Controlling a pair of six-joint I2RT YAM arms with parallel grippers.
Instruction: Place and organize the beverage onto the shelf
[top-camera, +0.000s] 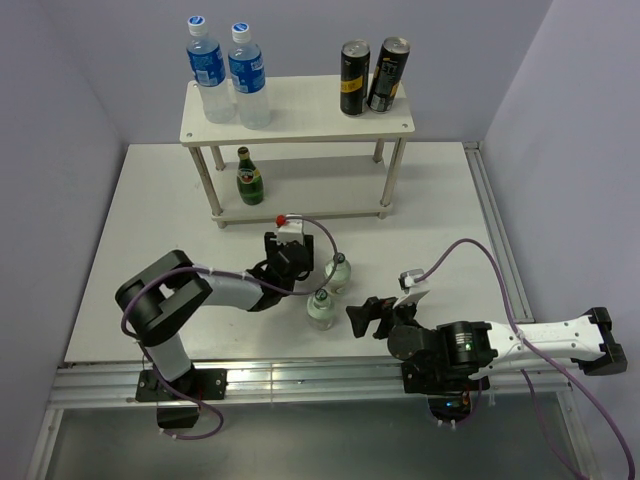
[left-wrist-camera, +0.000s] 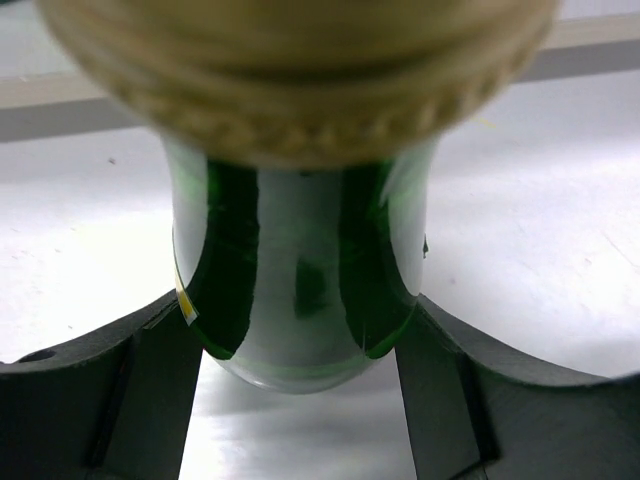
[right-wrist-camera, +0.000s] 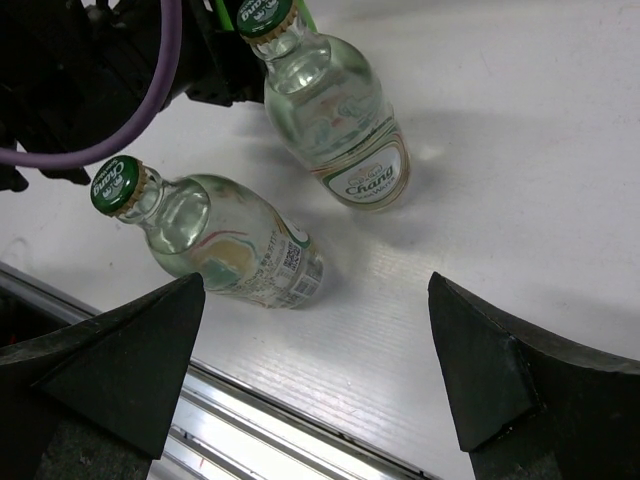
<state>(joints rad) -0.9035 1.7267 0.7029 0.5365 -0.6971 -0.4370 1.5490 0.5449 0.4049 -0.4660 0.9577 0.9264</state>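
Note:
Two clear glass bottles with green caps stand on the table. My left gripper (top-camera: 328, 268) has its fingers pressed against both sides of another bottle, a green one (top-camera: 340, 272) (left-wrist-camera: 300, 290) (right-wrist-camera: 335, 110) with a gold cap. The nearer clear bottle (top-camera: 320, 308) (right-wrist-camera: 225, 240) stands free just left of my right gripper (top-camera: 372, 318) (right-wrist-camera: 315, 330), which is open with only bare table between its fingers. On the cream shelf (top-camera: 300, 110), two blue-labelled plastic bottles (top-camera: 230, 72) stand on the top board's left. A dark green bottle (top-camera: 249, 177) stands on the lower board.
Two dark cans (top-camera: 370, 76) stand on the right of the shelf's top board. A metal rail (top-camera: 300, 380) runs along the table's near edge, close under the right gripper. Grey walls close in the back and sides.

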